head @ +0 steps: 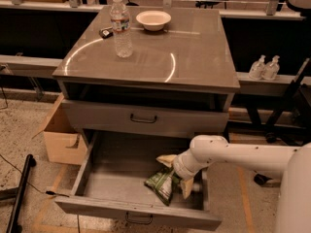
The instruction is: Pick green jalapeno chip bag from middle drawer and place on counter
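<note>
Green bag (163,184), gripper (176,175) at it (in drawer (119,171))

You see the crinkled green-and-white chip bag (162,183) lying right of centre in the open shallow grey metal drawer (112,178), pincer (177,174) upon it, below the glossy grey-brown worktop (194,57).
</note>
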Tool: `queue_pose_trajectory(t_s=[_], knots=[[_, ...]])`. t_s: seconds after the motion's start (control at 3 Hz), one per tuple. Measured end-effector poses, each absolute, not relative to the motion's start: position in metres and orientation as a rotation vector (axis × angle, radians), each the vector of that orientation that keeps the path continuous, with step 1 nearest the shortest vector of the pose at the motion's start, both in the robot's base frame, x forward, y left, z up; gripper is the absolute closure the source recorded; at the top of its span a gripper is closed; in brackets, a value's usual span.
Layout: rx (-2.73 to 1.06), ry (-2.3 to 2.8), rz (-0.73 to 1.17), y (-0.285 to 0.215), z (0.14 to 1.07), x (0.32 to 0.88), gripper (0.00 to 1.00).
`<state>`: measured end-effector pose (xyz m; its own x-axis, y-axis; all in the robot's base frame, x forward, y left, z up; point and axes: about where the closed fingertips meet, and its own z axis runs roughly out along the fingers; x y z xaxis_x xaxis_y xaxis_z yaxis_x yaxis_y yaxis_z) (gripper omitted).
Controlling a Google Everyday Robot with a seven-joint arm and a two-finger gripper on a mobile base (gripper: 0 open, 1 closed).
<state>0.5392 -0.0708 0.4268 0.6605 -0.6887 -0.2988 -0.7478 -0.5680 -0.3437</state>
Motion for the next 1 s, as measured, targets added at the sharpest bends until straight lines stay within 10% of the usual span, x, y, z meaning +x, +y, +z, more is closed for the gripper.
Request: queue_pose_trajectory(t_s=[1.0], knots=[[-2.41,1.086,0.273,-0.046,0.402,0.547,0.43]])
